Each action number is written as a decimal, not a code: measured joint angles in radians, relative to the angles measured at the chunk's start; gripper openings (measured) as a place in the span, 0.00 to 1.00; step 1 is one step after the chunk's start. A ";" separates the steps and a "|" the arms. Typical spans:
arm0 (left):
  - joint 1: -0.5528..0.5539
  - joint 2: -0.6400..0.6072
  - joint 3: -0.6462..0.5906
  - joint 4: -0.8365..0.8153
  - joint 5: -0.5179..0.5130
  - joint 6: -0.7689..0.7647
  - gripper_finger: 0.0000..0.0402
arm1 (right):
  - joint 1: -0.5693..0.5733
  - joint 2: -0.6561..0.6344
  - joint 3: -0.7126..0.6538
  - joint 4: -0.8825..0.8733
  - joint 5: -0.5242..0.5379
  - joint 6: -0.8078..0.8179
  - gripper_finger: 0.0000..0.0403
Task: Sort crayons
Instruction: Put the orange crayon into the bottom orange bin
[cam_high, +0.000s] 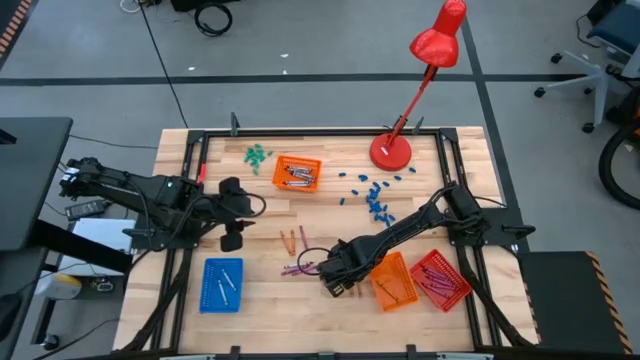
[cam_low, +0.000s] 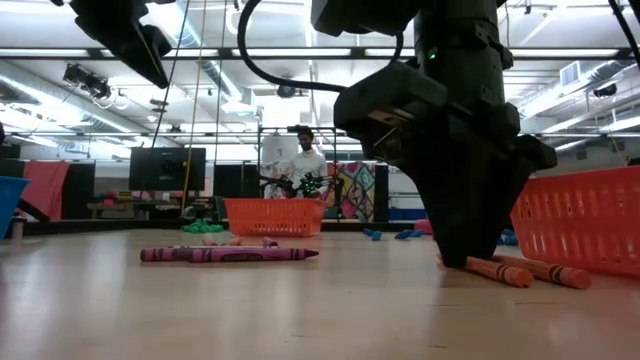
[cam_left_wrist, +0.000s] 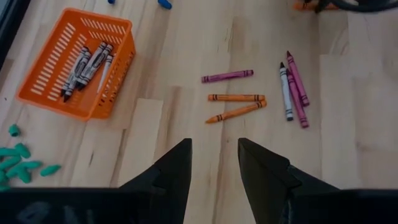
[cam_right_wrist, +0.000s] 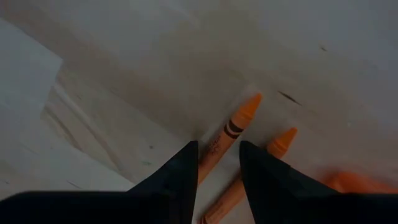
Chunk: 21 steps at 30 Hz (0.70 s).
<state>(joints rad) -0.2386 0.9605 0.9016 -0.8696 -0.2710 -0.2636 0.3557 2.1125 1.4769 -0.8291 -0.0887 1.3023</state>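
Bare wood between loose crayons (cam_high: 294, 240) and blue tray (cam_high: 221, 284), orange tray (cam_high: 393, 281) crowding right hand (cam_high: 338, 282)

The table (cam_high: 320, 215) is seen to be made of pale wooden planks with a visible grain and a smooth, lightly sheened finish; a dark metal frame (cam_high: 300, 133) is set along its edges. The baskets, orange (cam_left_wrist: 68, 68), blue (cam_high: 221, 284) and red (cam_high: 441, 279), are formed of perforated plastic lattice. The crayons (cam_left_wrist: 236, 98) are wrapped in matt paper labels, and waxy bare tips are shown on the orange crayons (cam_right_wrist: 227, 134). The right hand (cam_right_wrist: 216, 163) and left hand (cam_left_wrist: 212, 162) are finished in matt black, seemingly plastic. A glossy red coating is seen on the lamp (cam_high: 425, 80). The floor (cam_high: 300, 60) is matt grey.
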 joint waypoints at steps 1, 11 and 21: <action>0.000 0.000 0.000 0.003 0.000 -0.013 0.35 | 0.000 0.003 0.000 0.000 0.002 0.000 0.30; 0.000 0.000 0.000 0.006 0.000 -0.085 0.35 | 0.000 0.006 -0.002 -0.005 0.005 -0.023 0.08; 0.000 0.000 0.000 0.010 0.000 -0.095 0.35 | -0.019 -0.048 -0.008 0.003 0.065 -0.023 0.07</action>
<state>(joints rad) -0.2386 0.9604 0.9016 -0.8597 -0.2714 -0.3583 0.3367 2.0643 1.4686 -0.8264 -0.0238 1.2793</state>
